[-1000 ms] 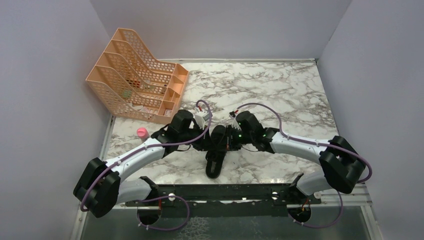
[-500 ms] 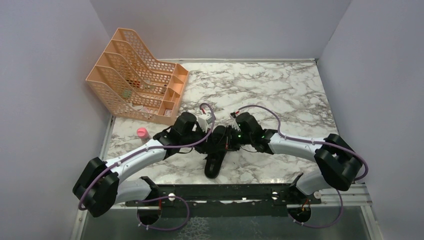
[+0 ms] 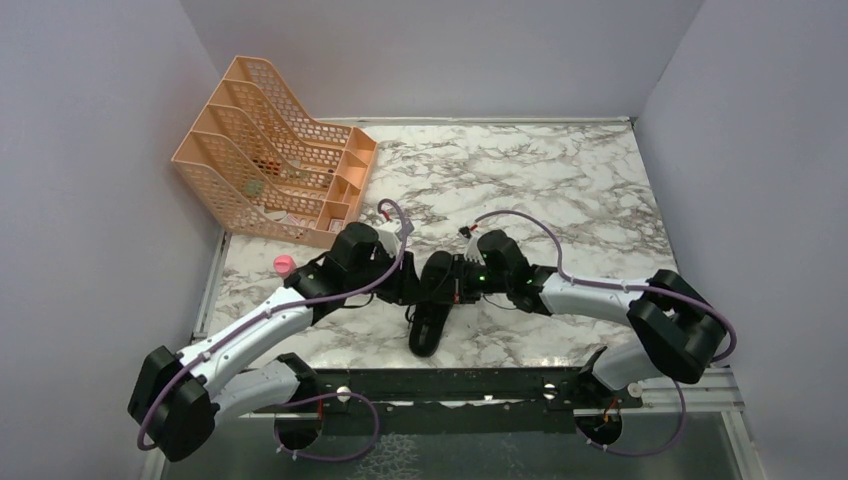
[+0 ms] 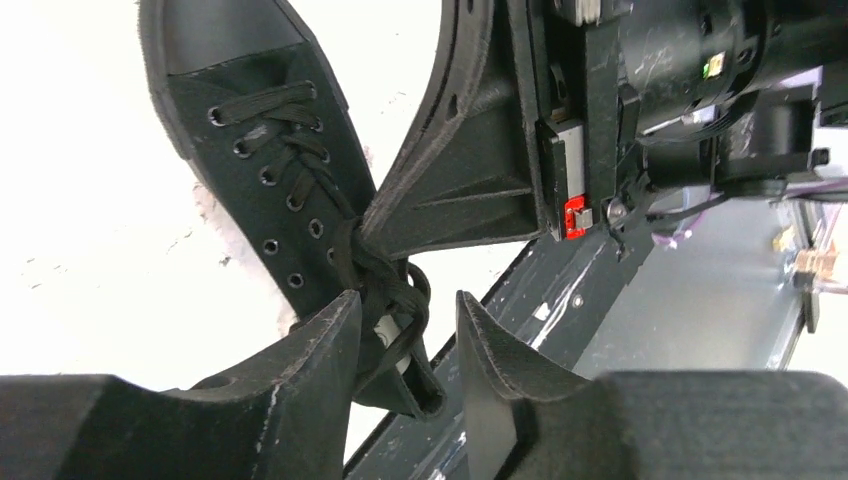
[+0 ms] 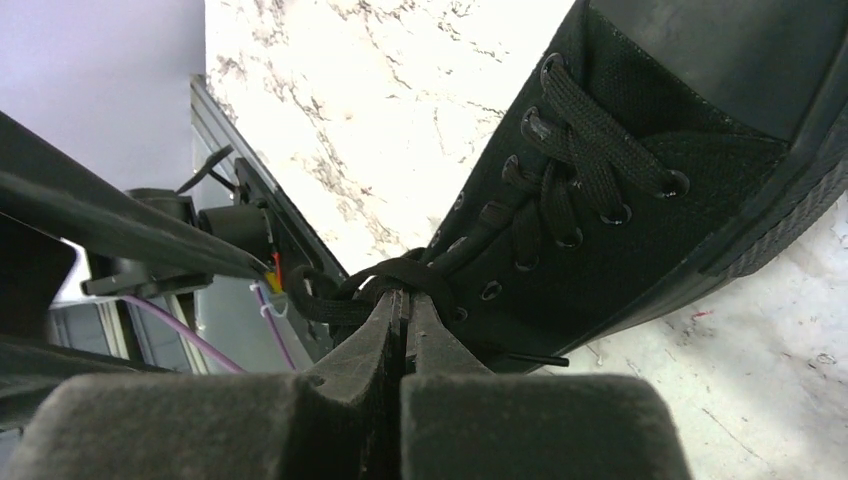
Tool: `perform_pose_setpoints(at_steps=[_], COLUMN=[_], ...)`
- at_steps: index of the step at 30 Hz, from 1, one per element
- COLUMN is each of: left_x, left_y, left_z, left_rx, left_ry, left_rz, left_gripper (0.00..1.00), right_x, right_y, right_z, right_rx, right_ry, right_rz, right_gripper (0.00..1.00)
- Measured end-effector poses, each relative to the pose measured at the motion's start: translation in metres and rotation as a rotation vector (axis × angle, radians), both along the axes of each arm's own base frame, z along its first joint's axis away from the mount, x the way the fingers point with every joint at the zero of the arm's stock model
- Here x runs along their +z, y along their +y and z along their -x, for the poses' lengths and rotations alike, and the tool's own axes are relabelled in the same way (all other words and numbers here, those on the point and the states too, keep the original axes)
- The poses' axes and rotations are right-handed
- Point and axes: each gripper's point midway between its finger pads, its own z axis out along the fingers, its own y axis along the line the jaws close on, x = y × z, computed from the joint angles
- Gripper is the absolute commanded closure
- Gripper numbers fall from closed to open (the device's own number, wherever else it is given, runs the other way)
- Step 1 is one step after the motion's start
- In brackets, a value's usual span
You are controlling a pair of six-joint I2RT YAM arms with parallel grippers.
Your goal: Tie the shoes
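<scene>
Marble worktop point(image 3: 560, 180) carries the shoe point(image 3: 430, 310) near its front edge, toe away from the bases. The laces point(image 5: 575, 150) bunch into a loose knot mid-tongue. There the right gripper point(image 5: 402, 300), pressed together, pinches a strand, while the left gripper point(image 4: 405, 320) stands spread around a loop. The left should close squarely on that loop, then both should pull apart evenly so the knot tightens.
</scene>
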Motion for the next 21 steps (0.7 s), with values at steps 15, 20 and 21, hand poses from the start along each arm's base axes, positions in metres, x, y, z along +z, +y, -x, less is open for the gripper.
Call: perform_pose_setpoints(at_steps=[15, 20, 21], left_x=[-0.041, -0.052, -0.050], left_y=[0.014, 0.009, 0.007], left_z=[-0.045, -0.033, -0.031], left_rx=[0.129, 0.047, 0.030], left_ry=[0.263, 0.326, 0.326], left_rz=[-0.086, -0.089, -0.077], left_gripper=[0.96, 0.95, 0.95], right_x=[0.002, 0.002, 0.002], right_y=[-0.004, -0.004, -0.004], right_z=[0.002, 0.002, 0.002], right_rx=[0.036, 0.037, 0.037], right_ry=[-0.069, -0.071, -0.072], right_rz=[-0.003, -0.002, -0.002], right_gripper=[0.99, 0.99, 0.99])
